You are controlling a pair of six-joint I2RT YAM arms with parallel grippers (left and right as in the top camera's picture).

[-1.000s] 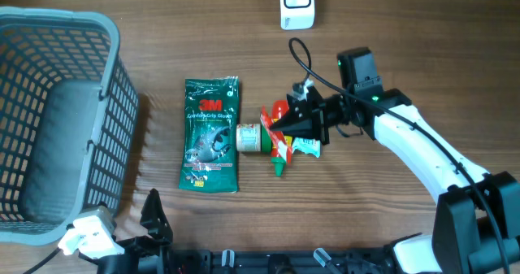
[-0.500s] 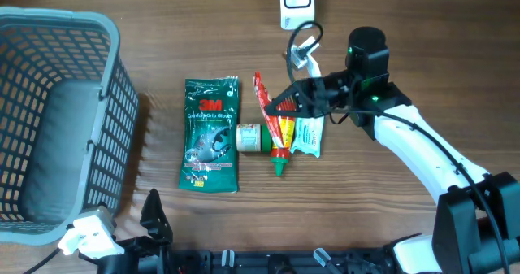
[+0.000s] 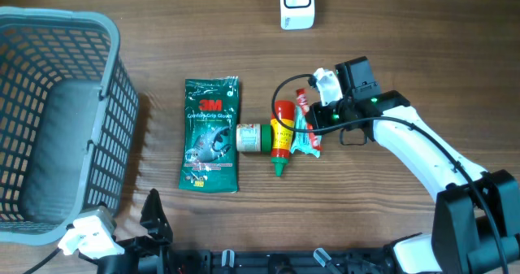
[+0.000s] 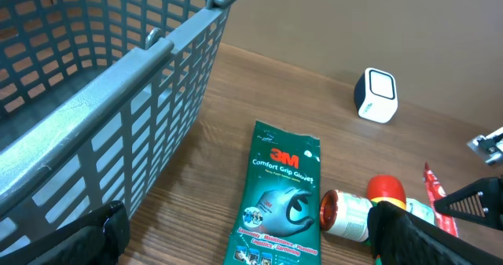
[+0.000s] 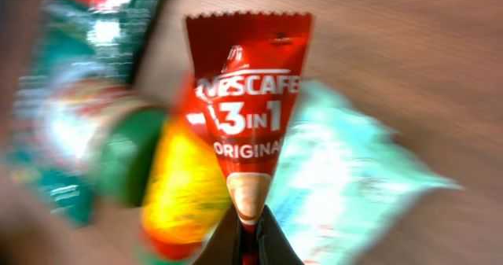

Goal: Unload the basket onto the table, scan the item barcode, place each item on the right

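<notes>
My right gripper (image 3: 315, 116) (image 5: 249, 232) is shut on the bottom end of a red Nescafe 3 in 1 sachet (image 5: 250, 108), held above the pile of goods. From overhead the sachet (image 3: 302, 102) shows only as a thin red strip. The right wrist view is blurred and no barcode shows on the sachet's face. The white scanner (image 3: 296, 4) (image 4: 376, 96) stands at the far edge of the table, well apart from the sachet. My left gripper (image 4: 251, 245) hangs open near the table's front left, its fingers (image 4: 94, 233) wide apart and holding nothing.
A green 3M gloves packet (image 3: 210, 134) (image 4: 281, 190) lies mid-table. Beside it lie a small labelled jar (image 3: 249, 137), a red and yellow bottle with a green cap (image 3: 281, 136) and a mint packet (image 3: 309, 144). A grey basket (image 3: 49, 119) fills the left side.
The right gripper swung the sachet up towards the scanner, then drew back right, lowered it and turned, so the sachet now shows edge-on from above. The left arm stayed still.
</notes>
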